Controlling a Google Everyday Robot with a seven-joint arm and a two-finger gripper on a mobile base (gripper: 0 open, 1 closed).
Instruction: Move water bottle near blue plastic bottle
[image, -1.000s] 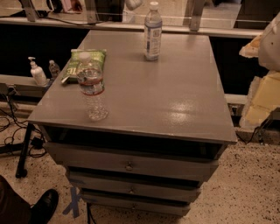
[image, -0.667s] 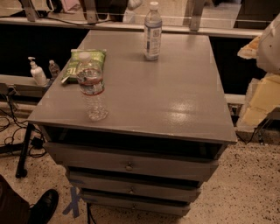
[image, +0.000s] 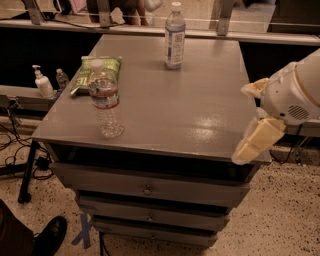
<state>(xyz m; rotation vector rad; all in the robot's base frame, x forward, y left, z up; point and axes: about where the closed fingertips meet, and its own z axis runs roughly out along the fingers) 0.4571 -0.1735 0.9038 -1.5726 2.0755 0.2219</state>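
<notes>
The water bottle (image: 104, 98), clear and ribbed with a white cap and a red-and-white band, stands upright near the front left of the grey cabinet top (image: 190, 110). The blue plastic bottle (image: 174, 37), taller with a large white-and-blue label, stands upright at the back centre. My gripper (image: 250, 117) is at the right edge of the cabinet top, near the front right corner, far from both bottles. Its cream fingers (image: 257, 141) stand apart and hold nothing.
A green snack bag (image: 95, 73) lies at the back left of the top, just behind the water bottle. A soap dispenser (image: 42, 83) stands on a shelf to the left. The cabinet's drawers (image: 147, 189) are shut. A shoe (image: 50, 235) shows at the bottom left.
My arm and gripper have moved left, in from the right edge of the view toward the cabinet's front right corner. Both bottles and the bag have not moved.
</notes>
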